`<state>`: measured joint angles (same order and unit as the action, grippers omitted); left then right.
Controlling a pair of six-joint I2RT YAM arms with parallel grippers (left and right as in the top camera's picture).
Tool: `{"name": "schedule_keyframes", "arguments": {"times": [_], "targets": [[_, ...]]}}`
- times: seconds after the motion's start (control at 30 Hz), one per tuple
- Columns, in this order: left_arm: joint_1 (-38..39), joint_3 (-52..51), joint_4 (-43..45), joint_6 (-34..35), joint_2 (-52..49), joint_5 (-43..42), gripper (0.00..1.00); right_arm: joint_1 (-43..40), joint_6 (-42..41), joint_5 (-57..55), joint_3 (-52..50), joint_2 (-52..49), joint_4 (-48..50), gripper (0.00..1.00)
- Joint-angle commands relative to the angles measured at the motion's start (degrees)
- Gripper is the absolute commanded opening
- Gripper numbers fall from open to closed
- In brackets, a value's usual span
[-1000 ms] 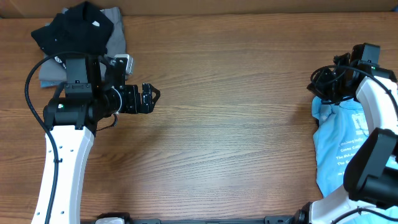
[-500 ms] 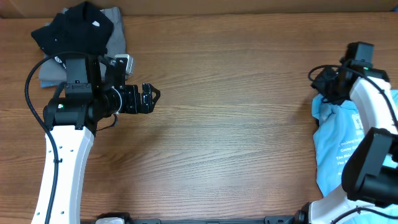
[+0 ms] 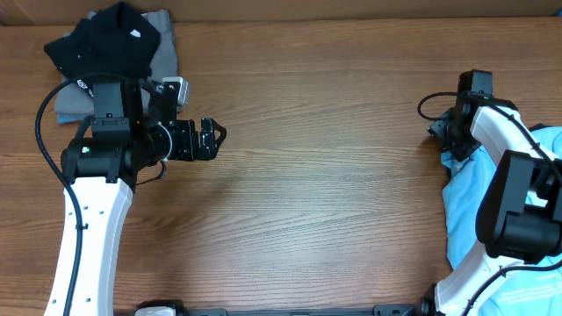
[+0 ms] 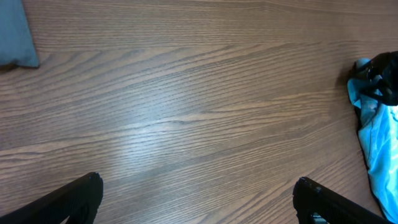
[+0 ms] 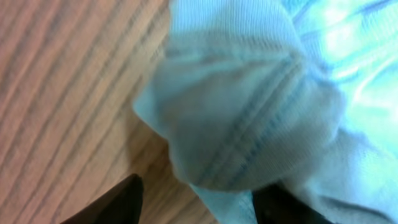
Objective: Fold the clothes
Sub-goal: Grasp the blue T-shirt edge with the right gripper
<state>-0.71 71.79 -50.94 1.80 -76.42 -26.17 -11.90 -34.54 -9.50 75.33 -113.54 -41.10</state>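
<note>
**Layout, all places referred to the table (image 3: 334, 193).** Pile (image 3: 114, 39): two garments, one on the other, at the table's far-left corner. Left gripper (image 3: 218, 134): over the table's left half, to the right of the pile and nearer the front, apart from it. Shirt (image 3: 464, 219): along the table's right edge, running from mid-depth to the near side, partly under the right arm (image 3: 518, 202). Right gripper (image 3: 442, 132): over the table's right side, at the shirt's far-left corner; a fold of the shirt lies between its fingers (image 5: 121, 202). The two grippers lie well apart across the table's middle.
</note>
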Motion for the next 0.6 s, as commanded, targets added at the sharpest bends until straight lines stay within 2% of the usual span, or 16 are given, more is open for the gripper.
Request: {"name": "schedule_keyframes", "arguments": {"times": [0.0, 0.1, 0.2, 0.3, 0.43, 0.57], "targets": [[0.37, 1.46, 0.17, 1.03, 0.04, -0.92, 1.0, -0.04, -1.05, -2.38, 0.0, -1.42, 2.89, 0.63], [0.37, 1.46, 0.15, 1.05, 0.04, -0.94, 1.0, -0.04, -1.09, -0.42, 0.0, -2.91, 5.29, 0.62], [0.37, 1.46, -0.07, 1.27, 0.04, -0.94, 1.0, -0.04, -1.11, 0.15, 0.0, -4.17, 5.88, 0.52], [0.37, 1.46, -0.24, 1.66, 0.04, -0.94, 1.0, -0.04, -1.09, 0.11, 0.0, -4.74, 5.33, 0.26], [0.37, 1.46, -0.11, 1.66, 0.04, -0.94, 1.0, -0.04, -0.76, 0.13, 1.27, -4.11, 2.34, 0.04], [0.37, 1.44, -0.17, 1.68, 0.04, -1.27, 1.0, -0.04, 4.15, 0.13, 4.04, -1.05, -1.05, 0.04]]}}
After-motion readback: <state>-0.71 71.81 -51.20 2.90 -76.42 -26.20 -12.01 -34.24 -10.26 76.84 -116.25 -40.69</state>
